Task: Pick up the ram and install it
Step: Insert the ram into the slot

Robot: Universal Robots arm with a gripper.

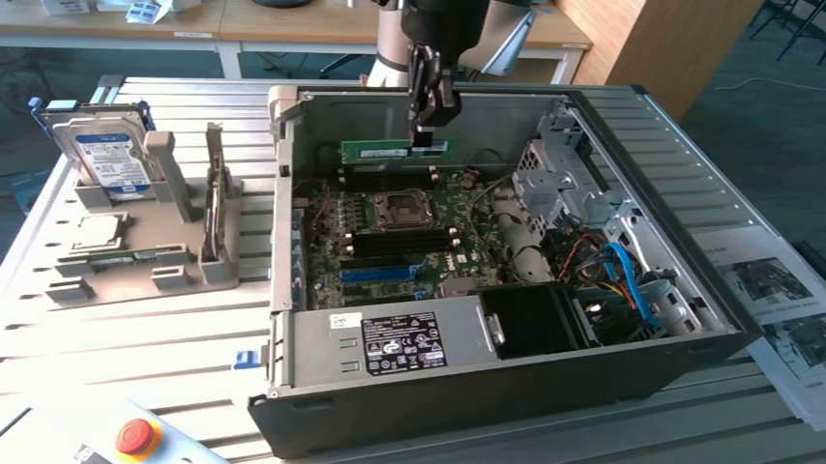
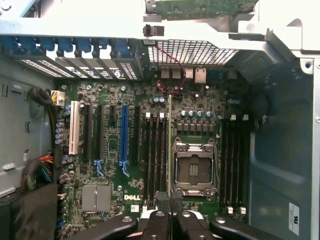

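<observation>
the black two-finger gripper [image 2: 170, 212] has its jaws pressed together on the ram [image 1: 387, 151], a long thin green circuit-board stick with a white label. it is pinched near the end toward the exterior view's right. the stick hangs level and on edge, clear above the green motherboard [image 2: 110, 170]. in the wrist view its thin edge runs alongside the bank of long black memory slots [image 2: 155, 150], between them and the square silver processor socket [image 2: 194, 170]. further along the board stands a long blue expansion slot [image 2: 124, 132]. the grey metal case wall [image 1: 504, 116] rises just behind the ram, and a perforated metal drive cage [image 1: 555, 174] stands to the exterior view's right. the space over the socket is open. outside the case, well apart, a grey fixture [image 1: 193, 261] holds a second green stick [image 1: 213, 188] upright.
</observation>
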